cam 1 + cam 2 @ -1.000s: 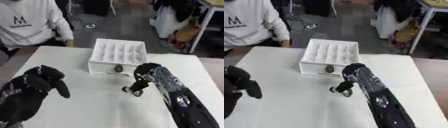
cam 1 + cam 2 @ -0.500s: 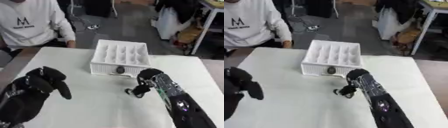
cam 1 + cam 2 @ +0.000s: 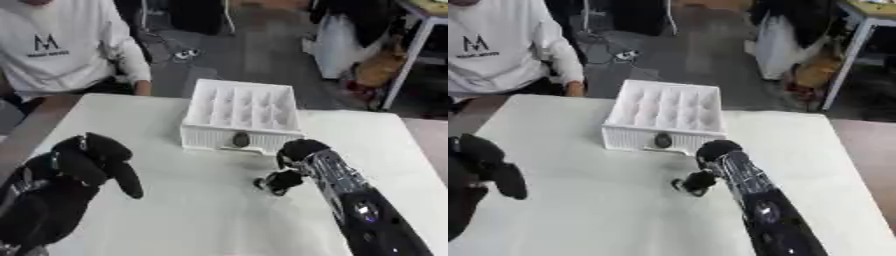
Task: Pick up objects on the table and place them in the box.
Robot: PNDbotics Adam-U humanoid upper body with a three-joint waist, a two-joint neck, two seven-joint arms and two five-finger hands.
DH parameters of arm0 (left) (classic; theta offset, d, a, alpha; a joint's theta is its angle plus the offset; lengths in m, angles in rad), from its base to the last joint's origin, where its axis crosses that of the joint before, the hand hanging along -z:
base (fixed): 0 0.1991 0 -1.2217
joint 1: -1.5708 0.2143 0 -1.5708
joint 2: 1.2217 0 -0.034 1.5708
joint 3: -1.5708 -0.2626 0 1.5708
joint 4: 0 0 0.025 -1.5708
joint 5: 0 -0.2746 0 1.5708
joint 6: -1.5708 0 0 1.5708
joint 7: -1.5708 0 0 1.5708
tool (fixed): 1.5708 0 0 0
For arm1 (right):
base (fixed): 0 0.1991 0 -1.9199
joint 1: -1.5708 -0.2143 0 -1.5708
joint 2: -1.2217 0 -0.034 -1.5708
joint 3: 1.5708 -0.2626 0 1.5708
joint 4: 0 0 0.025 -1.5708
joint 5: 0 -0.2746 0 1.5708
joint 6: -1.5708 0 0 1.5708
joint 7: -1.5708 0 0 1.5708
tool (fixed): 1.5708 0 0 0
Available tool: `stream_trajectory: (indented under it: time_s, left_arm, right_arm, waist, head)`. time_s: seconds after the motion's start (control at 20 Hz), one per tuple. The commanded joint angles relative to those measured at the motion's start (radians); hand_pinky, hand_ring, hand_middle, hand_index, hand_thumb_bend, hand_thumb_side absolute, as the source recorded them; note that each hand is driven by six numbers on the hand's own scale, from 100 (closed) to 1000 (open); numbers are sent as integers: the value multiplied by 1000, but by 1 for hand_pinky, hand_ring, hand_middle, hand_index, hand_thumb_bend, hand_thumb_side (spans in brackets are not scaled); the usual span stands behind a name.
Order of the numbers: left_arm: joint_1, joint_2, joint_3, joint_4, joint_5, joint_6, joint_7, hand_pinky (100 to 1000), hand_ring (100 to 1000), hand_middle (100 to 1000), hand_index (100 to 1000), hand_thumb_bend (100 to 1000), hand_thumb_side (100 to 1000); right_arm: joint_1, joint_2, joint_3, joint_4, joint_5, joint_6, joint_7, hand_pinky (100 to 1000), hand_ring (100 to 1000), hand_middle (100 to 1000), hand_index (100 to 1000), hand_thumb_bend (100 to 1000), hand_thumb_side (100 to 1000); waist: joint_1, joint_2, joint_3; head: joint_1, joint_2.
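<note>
A white box (image 3: 203, 136) with rows of small compartments stands at the middle of the white table, with a dark oval spot (image 3: 241, 140) on its front wall. Just in front of its right corner my right hand (image 3: 300, 152) reaches down, fingers curled round a small black object (image 3: 275, 182) that rests on or just above the tabletop. My left hand (image 3: 83, 162) hangs idle at the lower left, fingers relaxed and holding nothing.
A person in a white sweatshirt (image 3: 61, 52) sits at the table's far left edge, hands off the table. Beyond the far edge are the floor, dark clutter and a table leg (image 3: 404, 65). Bare white tabletop (image 3: 192, 210) lies between my hands.
My right hand and the black object have shifted slightly nearer to me. The left hand has stayed where it was.
</note>
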Motion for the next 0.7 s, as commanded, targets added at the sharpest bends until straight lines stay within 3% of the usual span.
stream_trajectory:
  time_s: [0.05, 0.3, 0.45, 0.5, 0.55, 0.7]
  left_arm:
    - [-13, 20, 8, -18, -2, 0, 4, 531, 552, 741, 712, 539, 670]
    - [-33, 48, 8, -18, -2, -13, 6, 535, 554, 741, 711, 538, 672]
    - [-55, 132, -10, -18, -10, -42, -13, 539, 556, 741, 709, 536, 679]
    - [-61, 157, -16, -18, -14, -53, -20, 541, 557, 742, 709, 573, 698]
    - [-69, 188, -23, -18, -19, -65, -29, 543, 559, 742, 708, 535, 683]
    - [-92, 269, -44, -18, -32, -100, -47, 550, 563, 742, 708, 534, 689]
  right_arm:
    - [-17, -10, -12, -4, -2, 4, -10, 812, 651, 669, 786, 498, 928]
    - [-15, -10, -10, 1, -17, -1, -6, 808, 650, 668, 789, 497, 922]
    - [-11, -13, -6, 3, -16, -8, -6, 805, 654, 674, 791, 491, 920]
    - [-10, -13, -5, 3, -16, -11, -7, 805, 655, 676, 790, 483, 928]
    - [-10, -14, -4, 4, -15, -13, -9, 806, 656, 677, 790, 487, 919]
    - [-10, -17, -2, 6, -13, -20, -13, 805, 657, 677, 788, 480, 914]
  waist:
    - [6, -16, -3]
    - [17, -20, -11]
    - [30, -26, -8]
    - [33, -27, -8]
    - [35, -28, -8]
    - [39, -30, -7]
  head:
    - [-70, 27]
    - [-72, 9]
    - [-57, 0]
    - [-55, -3]
    - [-53, -5]
    - [-45, -12]
